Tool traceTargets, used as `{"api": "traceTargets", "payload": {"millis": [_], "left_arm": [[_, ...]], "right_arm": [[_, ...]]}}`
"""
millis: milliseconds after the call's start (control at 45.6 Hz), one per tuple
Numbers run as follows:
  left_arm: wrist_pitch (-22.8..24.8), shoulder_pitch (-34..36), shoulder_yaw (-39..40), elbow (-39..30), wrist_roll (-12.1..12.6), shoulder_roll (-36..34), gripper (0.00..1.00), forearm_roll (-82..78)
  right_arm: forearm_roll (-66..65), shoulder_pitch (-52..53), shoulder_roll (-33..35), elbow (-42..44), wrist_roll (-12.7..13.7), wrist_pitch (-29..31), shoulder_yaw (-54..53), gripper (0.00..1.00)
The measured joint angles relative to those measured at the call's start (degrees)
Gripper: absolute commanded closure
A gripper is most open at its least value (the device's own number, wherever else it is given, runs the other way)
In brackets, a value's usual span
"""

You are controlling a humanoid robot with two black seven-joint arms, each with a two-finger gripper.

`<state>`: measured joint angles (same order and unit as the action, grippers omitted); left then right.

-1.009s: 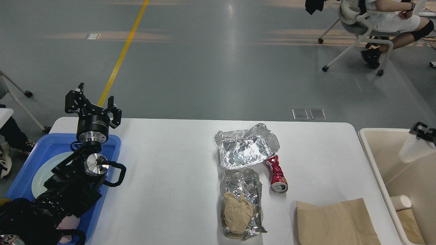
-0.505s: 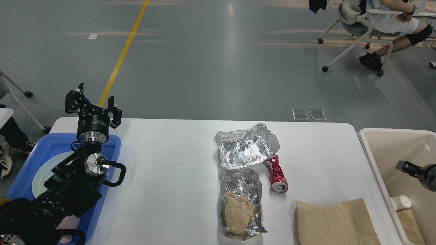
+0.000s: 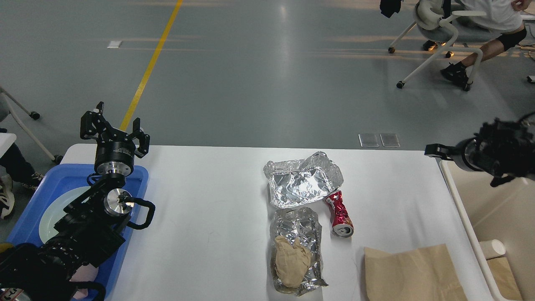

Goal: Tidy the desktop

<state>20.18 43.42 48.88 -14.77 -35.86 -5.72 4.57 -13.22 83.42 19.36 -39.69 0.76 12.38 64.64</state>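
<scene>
The white desktop (image 3: pixel 209 200) holds a crumpled foil tray (image 3: pixel 301 182), a second foil piece (image 3: pixel 297 228) with a brown paper wad (image 3: pixel 291 261) on it, a crushed red can (image 3: pixel 340 213) and a brown paper bag (image 3: pixel 411 274). My left gripper (image 3: pixel 113 127) is open and empty, held upright above the far left corner, over the blue tray (image 3: pixel 138 175). My right gripper (image 3: pixel 432 149) hovers at the desktop's far right edge, above the bin's rim. It is dark and blurred, so its fingers cannot be told apart.
A beige bin (image 3: pixel 464 225) stands right of the desktop with a white paper cup (image 3: pixel 493 248) and brown paper inside. The blue tray holds a pale green plate (image 3: pixel 52 215). A person sits on a wheeled chair (image 3: pixel 439 29) far back right.
The right gripper held a white crumpled piece over the bin, dipped into the bin without it, and has now risen and moved left to the desktop's right edge. The left arm stayed still.
</scene>
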Motion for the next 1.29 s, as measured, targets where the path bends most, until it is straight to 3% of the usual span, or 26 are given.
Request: {"api": "traceTargets", "payload": {"millis": [154,373,636,768,1009,1294], "left_arm": [[0.00,0.00,-0.01,0.00,0.00,0.00,0.04,0.00],[0.00,0.00,-0.01,0.00,0.00,0.01,0.04,0.00],[0.00,0.00,-0.01,0.00,0.00,0.00,0.04,0.00],[0.00,0.00,-0.01,0.00,0.00,0.00,0.04,0.00],[0.00,0.00,0.00,0.00,0.00,0.00,0.04,0.00],[0.00,0.00,0.00,0.00,0.00,-0.01,0.04,0.00]], "right_arm": [[-0.05,12.84,-5.98,-10.10,-0.06,1.87,3.25,0.00],[-0.05,24.61,-12.58,-19.16,-0.07,14.82,3.12,0.00],[0.12,33.25,-15.67,-26.40,-0.32,28.44,0.66,0.00],[0.15,29.25,-15.69,-26.18,-0.30,29.75,-0.78,0.00],[1.00,12.80,-13.52,-22.72,0.09,28.22,-10.28,0.00],[1.09,-0.98,-13.71,-18.45,0.30,21.11,-15.53,0.01]]}}
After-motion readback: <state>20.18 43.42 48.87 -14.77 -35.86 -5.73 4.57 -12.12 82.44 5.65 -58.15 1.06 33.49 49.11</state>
